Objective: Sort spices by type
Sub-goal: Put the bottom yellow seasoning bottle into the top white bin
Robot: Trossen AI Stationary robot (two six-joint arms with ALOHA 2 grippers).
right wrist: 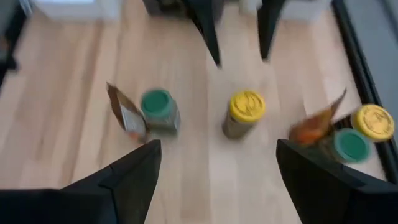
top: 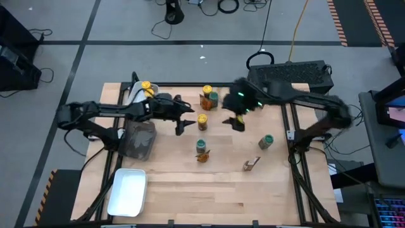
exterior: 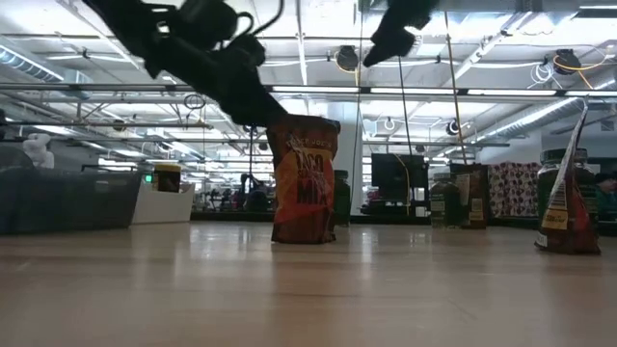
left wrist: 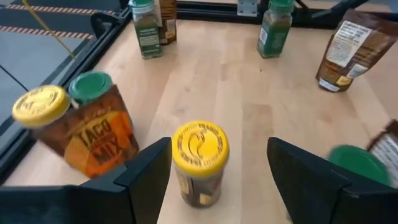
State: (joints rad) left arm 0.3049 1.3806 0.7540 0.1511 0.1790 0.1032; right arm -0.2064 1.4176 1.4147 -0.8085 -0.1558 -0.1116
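A yellow-lidded jar [left wrist: 199, 163] stands upright on the table at its middle [top: 202, 120]. My left gripper [left wrist: 219, 152] is open, with its fingertips still short of that jar, to its left and above it. It comes in from the table's left [top: 187, 122]. My right gripper [right wrist: 217, 155] is open and hovers just right of the same jar [top: 237, 121]. A green-lidded jar [top: 201, 144] stands beside an orange-brown packet [top: 202, 156]. Another yellow-lidded jar [top: 207, 90], a green-lidded one [top: 214, 97] and a packet [top: 205, 102] cluster farther back.
A lone green-lidded jar [top: 266, 142] and a packet [top: 251, 164] sit on the right. A dark grey tray [top: 140, 139] lies at the left. A white tray [top: 128, 191] lies at the near left, and another [top: 134, 95] with yellow-lidded jars [top: 147, 86] at the far left.
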